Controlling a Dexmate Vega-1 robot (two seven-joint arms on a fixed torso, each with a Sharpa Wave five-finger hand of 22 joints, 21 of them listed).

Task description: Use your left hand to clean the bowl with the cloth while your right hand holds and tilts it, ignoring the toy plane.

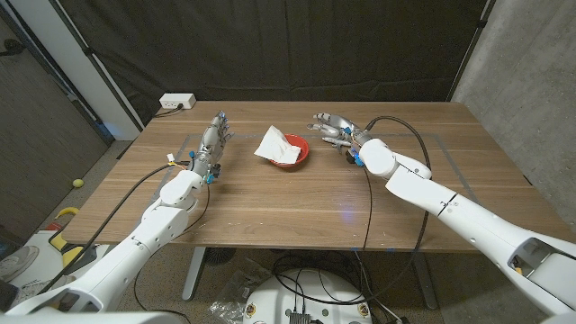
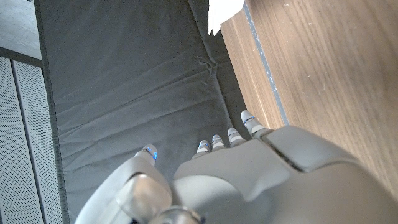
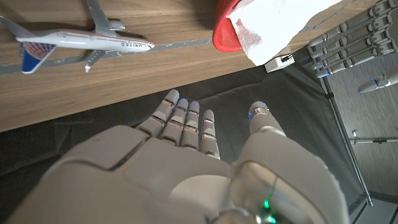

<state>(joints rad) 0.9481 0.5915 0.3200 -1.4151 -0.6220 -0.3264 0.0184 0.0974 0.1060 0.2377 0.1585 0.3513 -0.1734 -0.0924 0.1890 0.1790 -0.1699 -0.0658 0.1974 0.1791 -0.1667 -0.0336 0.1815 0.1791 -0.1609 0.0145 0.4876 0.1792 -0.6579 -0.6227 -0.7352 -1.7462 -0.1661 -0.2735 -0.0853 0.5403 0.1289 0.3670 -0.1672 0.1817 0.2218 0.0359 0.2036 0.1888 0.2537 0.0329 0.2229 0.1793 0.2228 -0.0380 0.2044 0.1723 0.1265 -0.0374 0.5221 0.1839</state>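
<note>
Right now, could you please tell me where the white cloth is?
In the head view the white cloth lies in the red bowl at mid-table, between the left hand and right hand.

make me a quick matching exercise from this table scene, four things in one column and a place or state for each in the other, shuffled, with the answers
Things:
1. bowl
2. cloth
3. toy plane
4. left hand

Places or states:
A. white, lying in the bowl
B. open, holding nothing
C. red, near the table's middle
D. on the table beside the right hand

Pairs: 1-C, 2-A, 3-D, 4-B
</note>
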